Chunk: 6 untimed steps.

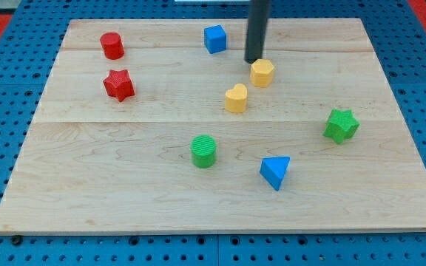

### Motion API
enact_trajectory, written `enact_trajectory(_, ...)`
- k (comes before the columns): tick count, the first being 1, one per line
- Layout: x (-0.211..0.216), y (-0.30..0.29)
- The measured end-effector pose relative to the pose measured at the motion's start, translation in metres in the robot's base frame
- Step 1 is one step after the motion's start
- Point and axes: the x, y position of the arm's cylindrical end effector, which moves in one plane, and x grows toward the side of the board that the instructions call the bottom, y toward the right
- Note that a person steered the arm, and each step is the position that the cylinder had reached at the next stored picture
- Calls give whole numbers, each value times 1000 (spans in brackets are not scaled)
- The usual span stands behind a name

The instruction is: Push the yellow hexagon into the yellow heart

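Observation:
The yellow hexagon (262,72) lies on the wooden board in the upper middle of the view. The yellow heart (236,97) lies just below and to its left, a small gap apart. My tip (254,60) stands right at the hexagon's upper left edge, touching it or nearly so. The dark rod rises from there out of the view's top.
A blue cube (214,38) is left of the rod. A red cylinder (112,45) and a red star (118,85) are at the upper left. A green cylinder (204,151), a blue triangle (275,171) and a green star (341,125) lie lower. The wooden board (87,185) sits on blue pegboard.

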Motion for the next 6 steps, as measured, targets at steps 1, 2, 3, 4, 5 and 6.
enact_trajectory(1,19,-4)
enact_trajectory(2,2,11)
enact_trajectory(3,-11,16)
enact_trajectory(4,12,42)
enact_trajectory(5,39,23)
enact_trajectory(6,-7,62)
